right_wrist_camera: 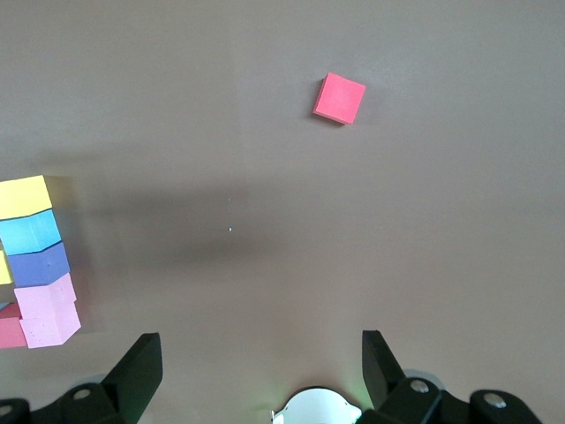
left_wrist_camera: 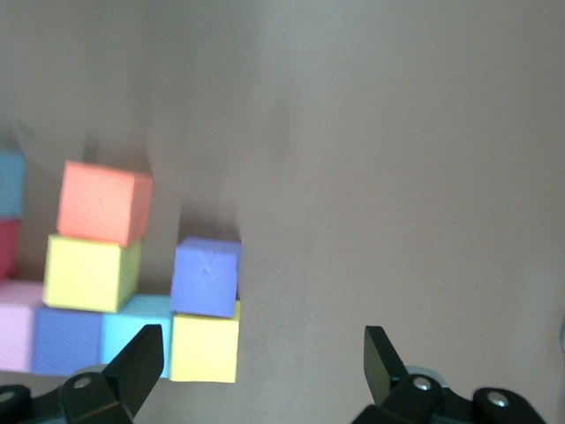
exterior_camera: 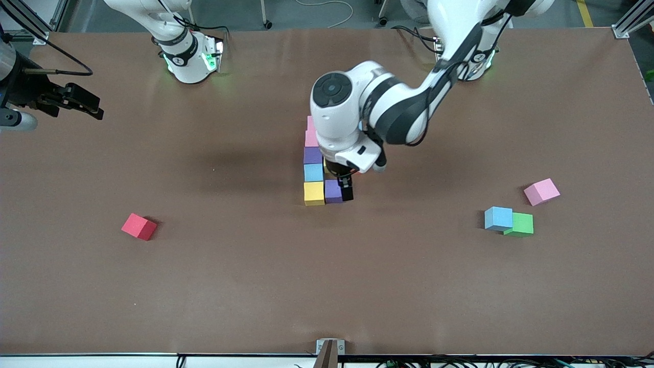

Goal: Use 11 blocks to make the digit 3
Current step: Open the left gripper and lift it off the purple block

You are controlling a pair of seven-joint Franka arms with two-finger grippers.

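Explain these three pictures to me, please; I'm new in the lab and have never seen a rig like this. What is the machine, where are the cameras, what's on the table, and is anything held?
These are two robot arms bolted along one edge of a brown table, each ending in a two-finger gripper. One picture looks down from a high camera facing the arms; the other two come from cameras on the arms' wrists.

The left gripper is high over the middle of the table, fingers open, above a purple block at the end of a partly built figure of coloured foam blocks. It holds nothing.

The right gripper waits in the air at its own end of the table, open and empty.

Loose blocks lie apart: a red block toward the right arm's end; a pink block, a blue block and a green block toward the left arm's end.
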